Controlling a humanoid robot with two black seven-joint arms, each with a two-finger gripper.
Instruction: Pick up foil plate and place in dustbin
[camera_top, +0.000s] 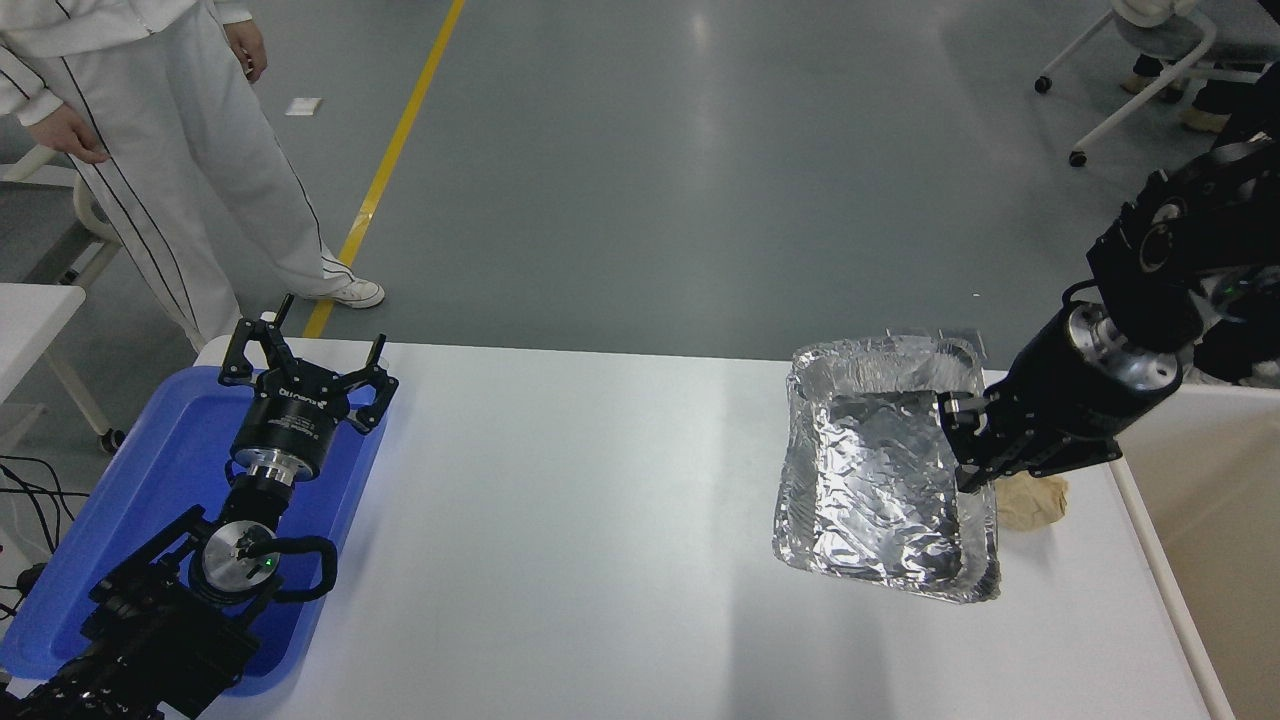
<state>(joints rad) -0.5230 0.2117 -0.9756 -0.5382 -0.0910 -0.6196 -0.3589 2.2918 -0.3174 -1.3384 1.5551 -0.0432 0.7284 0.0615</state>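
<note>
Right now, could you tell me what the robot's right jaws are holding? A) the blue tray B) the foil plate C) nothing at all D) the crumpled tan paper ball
B: the right gripper is clamped on the right rim of the foil plate, which hangs tilted above the white table; the tan paper ball lies beside it, ungripped, and the left gripper is parked over the blue tray.

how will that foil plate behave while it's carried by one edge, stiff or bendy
Probably bendy: the foil plate is thin and already crinkled, and the right end effector grips only its right rim. It likely weighs little, since that one-sided grip holds it tilted. The rim may crush or slip under the pinch.
</note>
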